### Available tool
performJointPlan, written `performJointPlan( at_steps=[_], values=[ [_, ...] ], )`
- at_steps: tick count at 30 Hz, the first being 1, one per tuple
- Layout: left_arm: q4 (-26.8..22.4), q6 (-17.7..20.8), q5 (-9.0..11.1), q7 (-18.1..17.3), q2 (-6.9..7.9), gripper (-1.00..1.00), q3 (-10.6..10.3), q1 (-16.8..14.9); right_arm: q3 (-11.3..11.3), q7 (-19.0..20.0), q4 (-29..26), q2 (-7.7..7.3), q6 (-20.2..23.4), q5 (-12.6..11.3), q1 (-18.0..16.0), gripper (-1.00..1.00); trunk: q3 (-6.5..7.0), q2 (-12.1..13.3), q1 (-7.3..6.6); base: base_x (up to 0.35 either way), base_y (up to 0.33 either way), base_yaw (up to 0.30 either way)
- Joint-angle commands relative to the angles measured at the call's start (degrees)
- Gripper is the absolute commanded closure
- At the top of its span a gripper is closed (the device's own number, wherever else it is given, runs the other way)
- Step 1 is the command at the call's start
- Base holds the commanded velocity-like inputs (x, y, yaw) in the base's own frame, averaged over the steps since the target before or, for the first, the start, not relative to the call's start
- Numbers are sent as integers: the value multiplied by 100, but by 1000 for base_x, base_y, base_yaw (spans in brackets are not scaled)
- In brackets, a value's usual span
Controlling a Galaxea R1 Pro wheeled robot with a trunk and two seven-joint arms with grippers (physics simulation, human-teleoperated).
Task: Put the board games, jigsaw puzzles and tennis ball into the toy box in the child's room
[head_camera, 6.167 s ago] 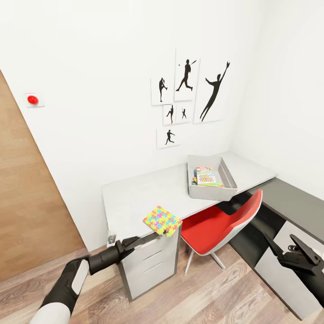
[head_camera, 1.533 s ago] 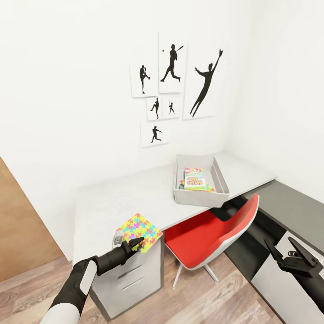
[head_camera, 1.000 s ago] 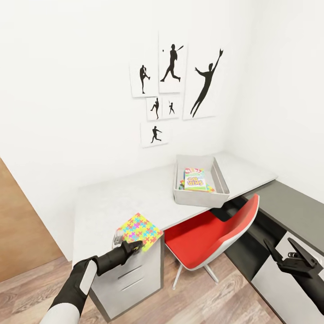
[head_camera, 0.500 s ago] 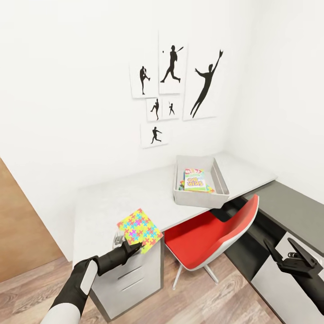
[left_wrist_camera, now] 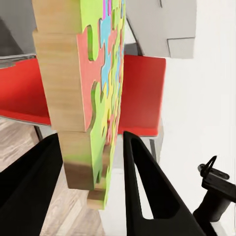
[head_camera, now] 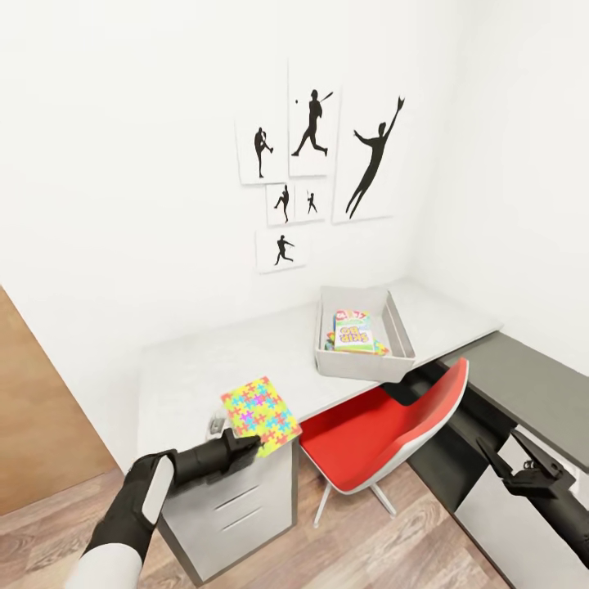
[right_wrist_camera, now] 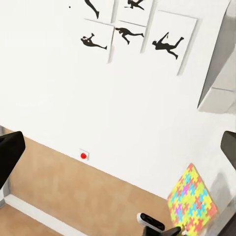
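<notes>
The left gripper (head_camera: 245,446) is pinching one corner of a thin, flat jigsaw puzzle (head_camera: 260,414), with a black finger on each face of it, and is holding it up over the near left corner of the table (head_camera: 196,372). The puzzle is tilting, and its top is showing little interlocking pieces in yellow, pink, green and blue. In the left wrist view the puzzle (left_wrist_camera: 93,88) is looking close and thick at the edge, with a plain wooden-looking back behind the bright pieces. The table top is smooth and light grey, and white drawers (head_camera: 233,507) are sitting under it. Farther right on the table, the toy box (head_camera: 364,335) is standing, a light grey bin with sloping sides and a thick rim. A flat, brightly printed board game (head_camera: 353,330) is lying inside it. A red chair (head_camera: 384,429) with a curved, shiny seat is sitting just near the toy box, partly under the table. The right gripper (head_camera: 523,466) is hanging low at the near right with its two black fingers spread apart, holding nothing. Black sports silhouette prints (head_camera: 315,164) are hanging on the white wall.
</notes>
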Motion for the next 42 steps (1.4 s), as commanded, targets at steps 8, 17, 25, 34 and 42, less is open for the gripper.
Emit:
performJointPlan(
  at_steps=[8,17,25,34,42],
  values=[
    [-691,646,-19,-67,-2,100,-91,1,1,-35,6,-10,44,-15,-68,-100,84,198,-110,0,0,0],
    [-776,719,0,-817,503,100,-361,-5,-6,-1593,1,-243,43,-15,-84,-100,245,559,-308,0,0,0],
    [-783,719,-32,-2951,1895,100,-1100,-12,-9,-2063,-40,-239,42,-23,-83,-100,389,880,-483,0,0,0],
    [-787,719,-35,-3255,2096,100,-1163,-12,-8,-2072,-28,-204,-158,-27,-83,-100,551,1241,-681,0,0,0],
    [-784,719,-35,-3259,2097,100,-1163,-12,-13,-2106,-65,-211,-187,-20,-83,-100,694,1562,-857,0,0,0]
  ],
)
